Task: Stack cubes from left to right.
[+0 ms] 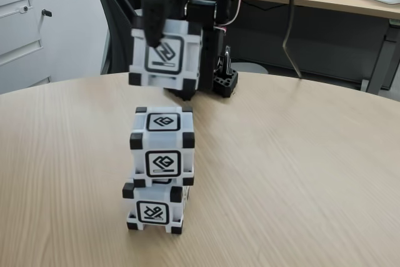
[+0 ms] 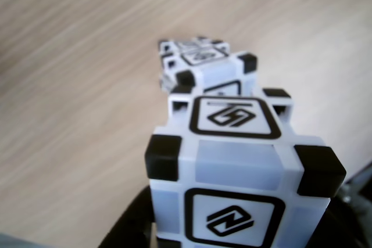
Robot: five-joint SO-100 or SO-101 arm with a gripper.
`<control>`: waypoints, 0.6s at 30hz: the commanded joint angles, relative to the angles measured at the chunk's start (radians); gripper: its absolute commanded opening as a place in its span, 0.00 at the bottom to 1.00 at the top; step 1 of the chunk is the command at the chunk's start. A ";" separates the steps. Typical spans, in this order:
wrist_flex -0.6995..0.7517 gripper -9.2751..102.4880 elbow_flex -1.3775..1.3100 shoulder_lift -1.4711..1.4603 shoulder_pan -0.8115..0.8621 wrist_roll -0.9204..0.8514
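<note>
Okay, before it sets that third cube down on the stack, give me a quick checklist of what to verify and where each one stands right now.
1. Held cube secured in the gripper: ok, it hangs clear of everything in the fixed view.
2. Two cubes already stacked: ok, middle cube sits on the bottom cube.
3. Stack squareness: not ok, the middle cube is shifted slightly right of the bottom one and twisted.
4. Gap above the stack: ok, open space shows under the held cube.
5. Held cube centred over the stack: cannot tell, depth offset is unclear.
6. Held cube level: not ok, it looks slightly tilted.
</note>
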 commanded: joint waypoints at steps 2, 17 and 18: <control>-0.011 0.08 -0.026 0.015 0.012 -0.012; -0.012 0.08 -0.199 -0.129 0.012 0.012; -0.012 0.08 -0.199 -0.130 0.012 0.011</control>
